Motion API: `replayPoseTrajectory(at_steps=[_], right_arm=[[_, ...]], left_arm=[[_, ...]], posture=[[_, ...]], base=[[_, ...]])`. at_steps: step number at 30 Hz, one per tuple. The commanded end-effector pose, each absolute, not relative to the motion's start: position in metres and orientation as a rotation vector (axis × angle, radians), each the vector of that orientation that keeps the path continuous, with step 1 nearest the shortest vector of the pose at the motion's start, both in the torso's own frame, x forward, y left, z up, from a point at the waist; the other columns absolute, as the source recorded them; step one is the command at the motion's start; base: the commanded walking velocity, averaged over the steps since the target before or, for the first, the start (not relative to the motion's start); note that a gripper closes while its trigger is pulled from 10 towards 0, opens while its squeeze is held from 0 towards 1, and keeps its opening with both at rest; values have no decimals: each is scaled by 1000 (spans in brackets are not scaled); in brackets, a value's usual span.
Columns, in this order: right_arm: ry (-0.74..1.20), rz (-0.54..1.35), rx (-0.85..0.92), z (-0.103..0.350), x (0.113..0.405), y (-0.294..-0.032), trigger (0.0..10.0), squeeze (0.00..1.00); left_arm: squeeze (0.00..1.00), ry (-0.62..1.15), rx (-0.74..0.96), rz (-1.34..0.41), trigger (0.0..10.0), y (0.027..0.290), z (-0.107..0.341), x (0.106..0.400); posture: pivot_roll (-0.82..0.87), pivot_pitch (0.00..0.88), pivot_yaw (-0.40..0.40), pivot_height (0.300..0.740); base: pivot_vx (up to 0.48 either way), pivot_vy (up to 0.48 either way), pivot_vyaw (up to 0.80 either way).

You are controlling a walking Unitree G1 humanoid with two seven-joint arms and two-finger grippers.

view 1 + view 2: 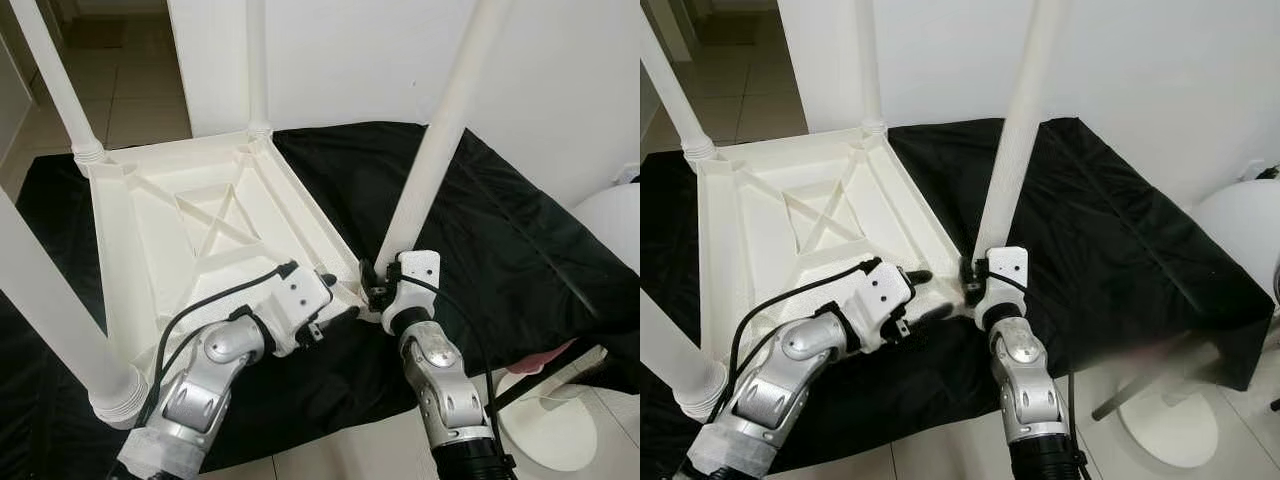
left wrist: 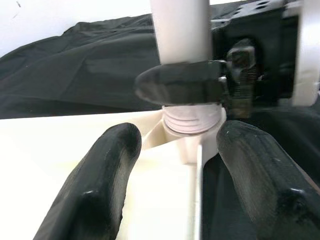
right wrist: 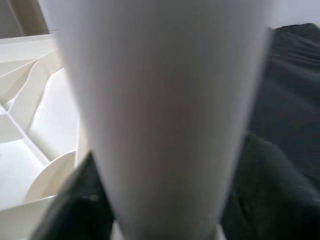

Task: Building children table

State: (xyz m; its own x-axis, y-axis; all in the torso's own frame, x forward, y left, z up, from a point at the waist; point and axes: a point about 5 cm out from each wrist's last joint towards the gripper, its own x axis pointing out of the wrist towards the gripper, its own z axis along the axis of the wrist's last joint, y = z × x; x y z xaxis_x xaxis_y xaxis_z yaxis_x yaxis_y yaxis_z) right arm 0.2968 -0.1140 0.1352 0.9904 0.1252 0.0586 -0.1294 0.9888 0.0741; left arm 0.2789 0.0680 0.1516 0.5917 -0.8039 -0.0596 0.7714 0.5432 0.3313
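Observation:
A white plastic children's table (image 1: pixel 200 250) lies upside down on a black cloth (image 1: pixel 520 230). Three white legs stand in its corners: far left (image 1: pixel 55 80), far middle (image 1: pixel 257 60), near left (image 1: pixel 50 320). A fourth leg (image 1: pixel 445 130) leans up from the near right corner, its threaded end in the socket (image 2: pixel 192 122). My right gripper (image 1: pixel 383 283) is shut on this leg just above the socket, one finger (image 2: pixel 175 85) wrapping across it. My left gripper (image 1: pixel 340 300) is open beside it, its fingers (image 2: pixel 100 175) straddling the table's rim at that corner.
The cloth drops off at the front and right edges. A white rounded object (image 1: pixel 615 220) and a white round base (image 1: pixel 550 420) stand on the floor at the right. A white wall rises behind; tiled floor (image 1: pixel 140 90) runs off at the far left.

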Motion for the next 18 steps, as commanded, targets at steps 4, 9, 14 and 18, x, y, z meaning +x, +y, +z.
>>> replayPoseTrajectory(at_steps=[4, 9, 14, 18], right_arm=[[-40, 99, 120, 131, 291, -121, 10000, 1000], [-61, 119, 121, 133, 285, -125, 10000, 0], [-66, 177, 102, 128, 273, -129, 10000, 0], [-68, 197, 90, 125, 267, -137, 10000, 0]], left_arm=[[0, -113, 349, -822, 10000, 74, 153, 288], [0, -33, 372, -712, 10000, 87, 146, 303], [0, 86, 406, -611, 10000, 103, 133, 315], [0, 137, 396, -562, 10000, 114, 128, 321]], posture=[[-18, 16, -48, 740], [-19, 22, -52, 740], [-22, 26, -47, 740], [-29, 32, -42, 740]], base=[[0, 0, 0], [0, 0, 0], [0, 0, 0], [0, 0, 0]])
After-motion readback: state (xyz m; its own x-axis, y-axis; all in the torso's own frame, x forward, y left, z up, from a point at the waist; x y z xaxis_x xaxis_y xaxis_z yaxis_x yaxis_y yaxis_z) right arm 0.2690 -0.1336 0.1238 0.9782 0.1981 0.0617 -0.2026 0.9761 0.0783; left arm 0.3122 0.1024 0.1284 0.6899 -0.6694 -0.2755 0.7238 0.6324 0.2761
